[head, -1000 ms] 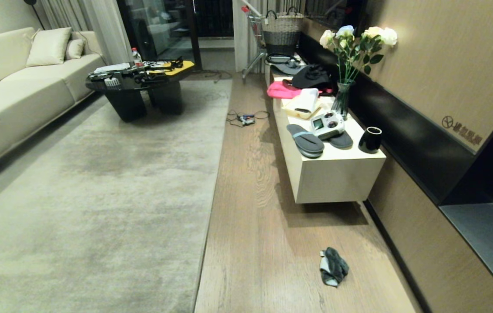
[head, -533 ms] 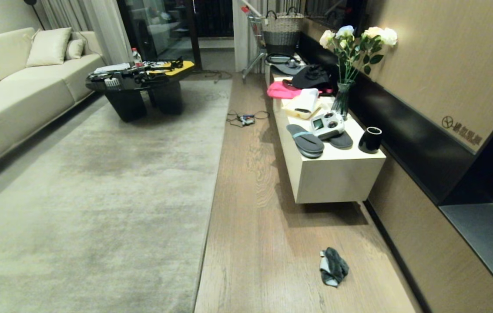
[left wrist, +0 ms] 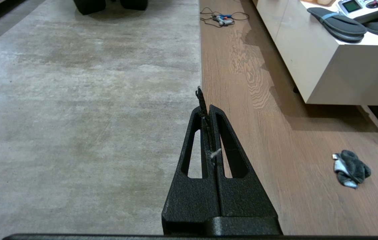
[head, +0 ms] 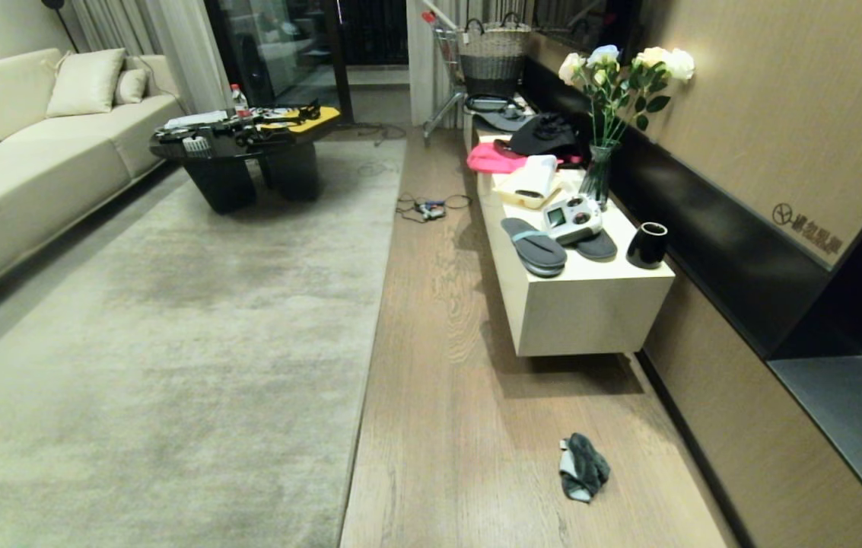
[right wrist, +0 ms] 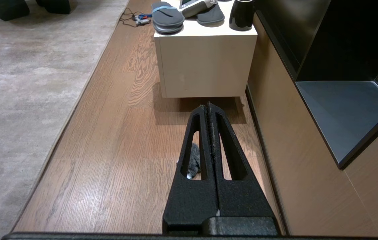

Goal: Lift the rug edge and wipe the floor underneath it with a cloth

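On light brown wood floor, right of the pale grey-beige rug edge, lies a crumpled dark grey-teal fluffy cloth. Black left gripper and right gripper hang closed, empty. Best fetch cloth first, pinching its top fold.

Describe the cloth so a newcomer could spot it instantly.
Start at the long white low cabinet along the right-hand wall. On the bare wood floor in front of its near end, right of the rug edge, lies the cloth, a small crumpled rag. It is dark grey-teal with a whitish patch, the only loose thing on that stretch of planks.
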Available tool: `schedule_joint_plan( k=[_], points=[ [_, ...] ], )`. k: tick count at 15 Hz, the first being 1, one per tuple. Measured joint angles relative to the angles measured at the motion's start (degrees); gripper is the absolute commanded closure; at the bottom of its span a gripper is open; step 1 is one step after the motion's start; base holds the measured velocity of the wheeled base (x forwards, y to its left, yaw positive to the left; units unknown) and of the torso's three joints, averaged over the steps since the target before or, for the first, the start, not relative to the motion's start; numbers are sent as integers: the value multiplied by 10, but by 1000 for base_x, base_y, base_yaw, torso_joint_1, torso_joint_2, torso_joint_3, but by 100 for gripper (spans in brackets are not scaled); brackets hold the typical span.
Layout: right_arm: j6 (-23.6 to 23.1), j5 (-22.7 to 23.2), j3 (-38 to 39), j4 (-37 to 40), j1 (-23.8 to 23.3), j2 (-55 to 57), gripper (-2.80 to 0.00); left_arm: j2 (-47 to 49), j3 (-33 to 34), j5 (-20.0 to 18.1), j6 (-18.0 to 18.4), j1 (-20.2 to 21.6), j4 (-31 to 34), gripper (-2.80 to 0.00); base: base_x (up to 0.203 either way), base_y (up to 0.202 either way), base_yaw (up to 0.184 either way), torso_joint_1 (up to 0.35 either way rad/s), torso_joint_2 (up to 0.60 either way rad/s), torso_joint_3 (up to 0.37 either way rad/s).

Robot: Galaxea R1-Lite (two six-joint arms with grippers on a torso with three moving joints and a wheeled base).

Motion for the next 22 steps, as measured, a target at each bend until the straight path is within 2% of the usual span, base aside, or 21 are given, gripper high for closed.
schedule_joint_plan(
  k=[22],
  points=[
    [0, 0, 0, -1, 0, 0, 0, 0, 0, 0, 0, 0, 0, 0, 0, 0, 0, 0, 0, 0]
  ],
)
